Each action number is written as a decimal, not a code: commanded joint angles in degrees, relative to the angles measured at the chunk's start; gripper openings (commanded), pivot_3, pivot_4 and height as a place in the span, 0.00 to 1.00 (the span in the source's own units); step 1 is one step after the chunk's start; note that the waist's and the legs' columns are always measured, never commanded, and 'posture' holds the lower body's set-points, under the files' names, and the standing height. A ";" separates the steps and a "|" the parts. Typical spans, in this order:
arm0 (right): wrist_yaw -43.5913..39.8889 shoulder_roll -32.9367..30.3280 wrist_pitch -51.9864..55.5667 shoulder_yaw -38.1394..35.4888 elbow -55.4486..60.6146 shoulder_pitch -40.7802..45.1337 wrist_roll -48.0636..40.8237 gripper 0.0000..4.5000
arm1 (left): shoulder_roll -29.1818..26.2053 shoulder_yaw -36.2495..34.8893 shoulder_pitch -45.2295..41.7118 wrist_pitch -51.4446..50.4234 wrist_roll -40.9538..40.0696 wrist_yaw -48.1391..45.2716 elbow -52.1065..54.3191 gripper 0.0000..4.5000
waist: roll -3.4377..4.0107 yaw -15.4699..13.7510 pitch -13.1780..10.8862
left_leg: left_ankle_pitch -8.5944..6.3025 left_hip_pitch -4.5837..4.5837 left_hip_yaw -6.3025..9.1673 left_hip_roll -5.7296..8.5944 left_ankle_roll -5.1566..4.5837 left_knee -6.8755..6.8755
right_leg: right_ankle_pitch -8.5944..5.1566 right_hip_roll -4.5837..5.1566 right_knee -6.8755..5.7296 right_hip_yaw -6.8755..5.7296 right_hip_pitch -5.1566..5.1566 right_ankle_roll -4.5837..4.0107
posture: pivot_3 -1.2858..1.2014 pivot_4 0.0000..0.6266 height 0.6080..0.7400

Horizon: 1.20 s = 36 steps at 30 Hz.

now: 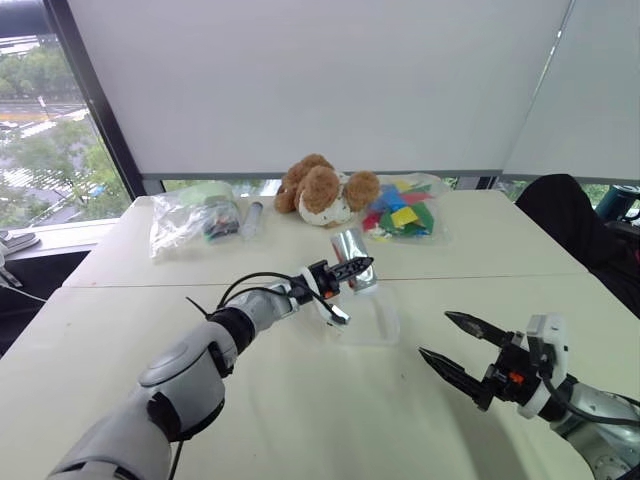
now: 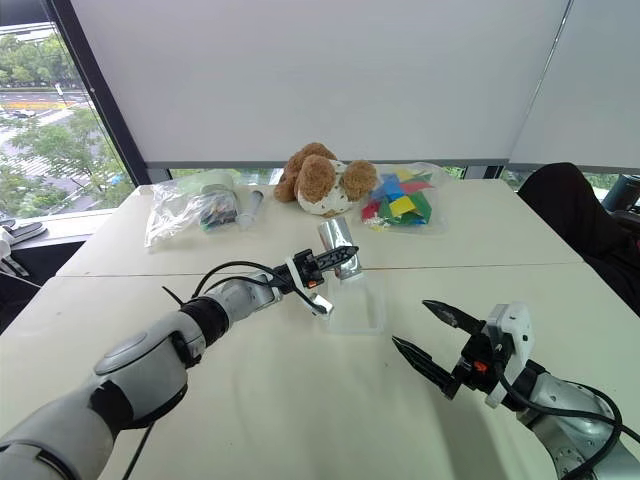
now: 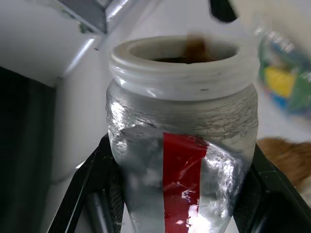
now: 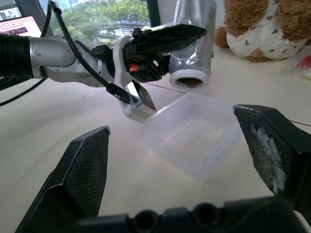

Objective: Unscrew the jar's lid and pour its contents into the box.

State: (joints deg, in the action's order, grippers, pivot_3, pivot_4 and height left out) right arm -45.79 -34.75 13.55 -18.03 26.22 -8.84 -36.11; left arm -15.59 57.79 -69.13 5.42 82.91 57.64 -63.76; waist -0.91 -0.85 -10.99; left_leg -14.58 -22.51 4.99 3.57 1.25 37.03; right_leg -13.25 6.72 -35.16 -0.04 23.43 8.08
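Overhead, the jar (image 1: 352, 258) was tipped onto its side above the box (image 1: 370, 318), clamped between the closed fingers of the left gripper (image 1: 352, 268), its lid off. From the wrist, its silver wrap and red stripe showed beneath a pale threaded rim, and a brown bit of the contents (image 3: 196, 48) sat at the open mouth. The clear shallow box rested on the cream table (image 1: 300, 420), just under the jar and between the two arms. Nearer the robot and well to the right, the right gripper (image 1: 460, 350) hovered over the table with its black fingers spread wide and nothing between them. Along the table's far edge lay a brown teddy bear (image 1: 322, 190), a clear bag of coloured blocks (image 1: 402, 212) beside it on the right, and another clear bag (image 1: 192, 220) with a slim clear tube (image 1: 252, 218) on the left. Behind them hung pale roller blinds (image 1: 330, 80), with a window at left showing trees, and a dark chair back (image 1: 565, 215) stood at the right.
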 commanded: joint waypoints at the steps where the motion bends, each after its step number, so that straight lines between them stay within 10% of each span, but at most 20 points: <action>1: 1.17 0.34 0.30 -0.07 2.99 0.13 -0.66 0.98 | 1.15 2.18 -2.43 -4.16 1.84 5.57 -2.52 0.47 | -0.01 0.00 -0.01 | 0.00 0.00 0.00 0.00 0.00 0.00 | 0.00 0.01 0.00 0.00 0.00 0.01 | 0.52 0.24 1.00; 12: 1.58 1.00 0.48 0.89 2.77 0.11 -0.86 0.98 | 0.11 1.03 -2.08 3.09 -4.29 5.76 -4.49 0.47 | -0.01 0.00 -0.01 | 0.00 0.00 0.00 0.00 0.01 0.01 | 0.01 0.05 -0.02 0.00 0.01 -0.01 | 0.52 0.24 1.00; 17: -0.81 0.76 -0.49 0.71 0.44 0.76 -1.03 0.98 | -6.27 -10.26 0.50 34.50 -24.41 -10.34 0.41 0.47 | -0.01 0.20 0.00 | 0.00 0.01 -0.03 -0.12 0.05 -0.02 | 0.15 0.08 -0.03 0.01 0.09 -0.25 | 0.52 0.24 1.00; 21: -5.15 1.42 -3.84 0.21 -2.07 2.08 -2.07 0.98 | -8.77 -23.50 8.39 49.05 -54.87 -43.27 4.37 0.47 | 0.05 0.14 0.03 | 0.01 0.02 -0.10 -0.13 0.06 -0.01 | 0.20 0.11 -0.03 0.02 0.10 -0.33 | 0.52 0.24 1.00; 27: -13.50 1.10 -9.14 0.72 -5.21 4.78 -3.13 0.98 | -14.63 -38.81 24.79 23.82 -94.97 -85.00 29.87 0.47 | 0.09 0.38 0.03 | 0.02 0.02 -0.07 -0.14 0.03 0.09 | 0.29 0.09 -0.08 0.02 0.08 -0.46 | 0.52 0.24 1.00; 36: -20.96 1.09 -12.52 4.28 -7.25 9.07 -3.08 0.98 | -24.99 -58.78 53.94 -1.59 -106.56 -86.88 56.90 0.47 | 0.26 1.75 0.13 | -0.01 0.31 0.04 -0.27 -0.03 0.00 | 0.30 -0.01 -0.33 0.13 0.03 -0.49 | 0.52 0.24 1.00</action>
State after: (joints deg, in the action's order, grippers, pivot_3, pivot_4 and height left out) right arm -65.92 -33.64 1.72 -13.89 17.60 -0.10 -37.96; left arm -39.83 3.07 -17.03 6.91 -21.45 -30.53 -12.26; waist -0.66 0.90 -10.87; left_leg -14.59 -22.20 5.03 3.28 1.22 37.02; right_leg -12.96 6.69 -35.48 0.09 23.47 7.59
